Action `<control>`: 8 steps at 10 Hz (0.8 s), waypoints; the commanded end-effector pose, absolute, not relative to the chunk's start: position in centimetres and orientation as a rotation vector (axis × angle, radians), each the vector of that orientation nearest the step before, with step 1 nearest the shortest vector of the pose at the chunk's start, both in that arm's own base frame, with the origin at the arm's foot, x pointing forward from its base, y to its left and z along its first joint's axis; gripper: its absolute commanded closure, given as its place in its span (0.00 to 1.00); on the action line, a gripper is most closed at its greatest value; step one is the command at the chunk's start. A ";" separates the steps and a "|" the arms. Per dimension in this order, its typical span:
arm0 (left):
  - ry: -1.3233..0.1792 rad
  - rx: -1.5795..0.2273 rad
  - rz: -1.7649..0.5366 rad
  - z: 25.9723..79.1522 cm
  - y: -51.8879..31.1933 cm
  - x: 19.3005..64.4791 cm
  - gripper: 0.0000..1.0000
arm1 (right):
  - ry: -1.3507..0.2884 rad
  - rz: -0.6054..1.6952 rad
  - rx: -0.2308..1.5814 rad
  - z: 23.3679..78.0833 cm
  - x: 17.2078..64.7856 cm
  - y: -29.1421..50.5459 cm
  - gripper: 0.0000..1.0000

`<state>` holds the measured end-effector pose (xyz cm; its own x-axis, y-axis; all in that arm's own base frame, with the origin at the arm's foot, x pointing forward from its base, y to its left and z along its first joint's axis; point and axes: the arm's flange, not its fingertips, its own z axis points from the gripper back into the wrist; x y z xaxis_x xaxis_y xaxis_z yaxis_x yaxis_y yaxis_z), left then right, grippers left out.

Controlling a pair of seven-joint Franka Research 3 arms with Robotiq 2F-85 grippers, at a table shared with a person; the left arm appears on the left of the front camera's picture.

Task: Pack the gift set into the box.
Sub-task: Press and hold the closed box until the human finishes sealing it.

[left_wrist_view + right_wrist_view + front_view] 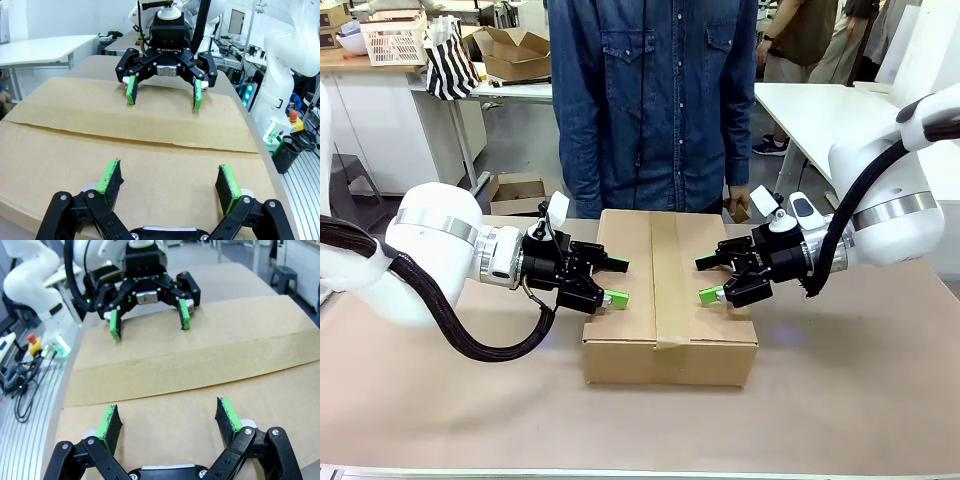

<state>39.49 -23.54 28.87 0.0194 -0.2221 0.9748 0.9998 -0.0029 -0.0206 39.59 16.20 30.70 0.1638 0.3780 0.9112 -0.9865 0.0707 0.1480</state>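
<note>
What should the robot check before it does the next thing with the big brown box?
1. Flaps shut: ok. The box is closed, with a strip of tape along its top seam.
2. Left tool empty: ok. It is open, at the box's left end over the top.
3. Right tool empty: ok. It is open, at the box's right end, facing the left one.
4. Tools touching the box: cannot tell. The wrist views show the pads just above the cardboard.
5. Gift set inside: cannot tell. The closed flaps hide it.
6. Person clear: ok. They stand behind the box; no hand is on the lid.
</note>
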 end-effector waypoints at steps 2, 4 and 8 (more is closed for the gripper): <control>-1.020 -1.061 -1.288 28.4 -23.4 39.5 0.00 | -0.814 1.208 0.963 30.2 39.4 16.1 0.00; -1.020 -1.061 -1.288 28.4 -23.4 39.5 0.00 | -0.814 1.208 0.963 30.2 39.4 16.1 0.00; -1.020 -1.061 -1.288 28.4 -23.4 39.5 0.00 | -0.814 1.208 0.963 30.2 39.4 16.1 0.00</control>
